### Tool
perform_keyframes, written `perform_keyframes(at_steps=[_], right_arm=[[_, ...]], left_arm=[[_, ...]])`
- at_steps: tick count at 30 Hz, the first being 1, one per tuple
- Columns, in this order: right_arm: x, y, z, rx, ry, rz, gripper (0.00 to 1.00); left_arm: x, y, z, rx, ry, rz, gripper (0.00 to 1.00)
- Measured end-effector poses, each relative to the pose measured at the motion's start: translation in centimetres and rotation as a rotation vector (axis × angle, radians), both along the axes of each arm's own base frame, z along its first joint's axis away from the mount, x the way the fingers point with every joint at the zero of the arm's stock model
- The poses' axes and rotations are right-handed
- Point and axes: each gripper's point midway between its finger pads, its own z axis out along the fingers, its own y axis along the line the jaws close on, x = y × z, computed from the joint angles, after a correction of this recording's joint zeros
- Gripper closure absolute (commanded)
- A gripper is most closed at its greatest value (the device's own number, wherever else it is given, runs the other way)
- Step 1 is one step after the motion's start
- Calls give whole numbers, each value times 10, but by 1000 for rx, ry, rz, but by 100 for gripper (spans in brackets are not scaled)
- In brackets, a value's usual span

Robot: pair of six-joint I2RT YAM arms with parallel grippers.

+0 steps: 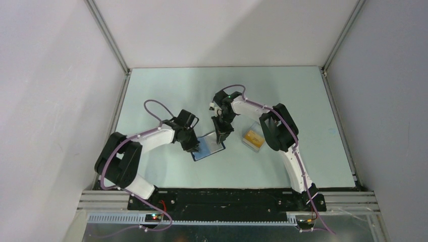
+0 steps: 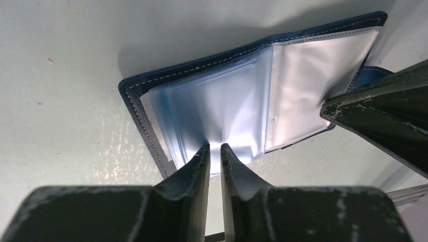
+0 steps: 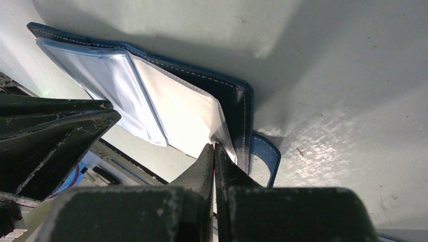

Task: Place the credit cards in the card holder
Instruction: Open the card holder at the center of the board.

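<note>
The navy-blue card holder [image 1: 208, 148] lies open on the table, its clear plastic sleeves up [image 2: 242, 96] [image 3: 176, 106]. My left gripper [image 1: 194, 147] [image 2: 215, 146] is nearly shut, and the near edge of the left sleeves is drawn up between its tips. My right gripper [image 1: 222, 136] [image 3: 214, 146] is shut, its tips against the near edge of the right sleeve by the closing strap [image 3: 265, 156]. I see no card in either gripper. The orange-yellow credit cards [image 1: 253, 136] lie in a clear case to the right.
The clear case [image 1: 252, 142] sits close to the right arm's elbow [image 1: 277, 131]. The right gripper's fingers [image 2: 383, 116] cross the left wrist view. The left gripper's fingers [image 3: 50, 136] cross the right wrist view. Pale walls enclose the table.
</note>
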Motion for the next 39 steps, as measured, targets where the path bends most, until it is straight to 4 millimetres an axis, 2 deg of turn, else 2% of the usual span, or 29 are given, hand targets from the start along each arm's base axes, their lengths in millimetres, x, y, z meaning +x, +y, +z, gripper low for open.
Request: perform_keyframes(at_steps=[3, 10, 17, 20, 26, 28, 30, 35, 39], right_arm=[[0, 0, 0, 0, 1, 0, 100], [0, -1, -1, -3, -3, -1, 100], [0, -1, -1, -1, -18, 0, 100], [0, -1, -1, 1, -19, 0, 100], [0, -1, -1, 7, -15, -1, 100], [0, -1, -1, 13, -10, -2, 100], [0, -1, -1, 19, -5, -7, 100], [0, -1, -1, 34, 13, -23, 100], [0, -2, -1, 33, 18, -34, 100]], left_arm=[[1, 1, -2, 20, 32, -13, 82], [2, 2, -3, 64, 89, -47, 93], [8, 6, 4, 118, 71, -96, 100], [20, -2, 11, 98, 42, -117, 100], [52, -34, 33, -12, -40, -148, 100], [59, -42, 29, -25, -44, -157, 100], [57, -45, 20, -22, -25, -167, 100], [37, -44, -5, 11, 45, -185, 100], [36, -43, -5, 20, 39, -172, 100]])
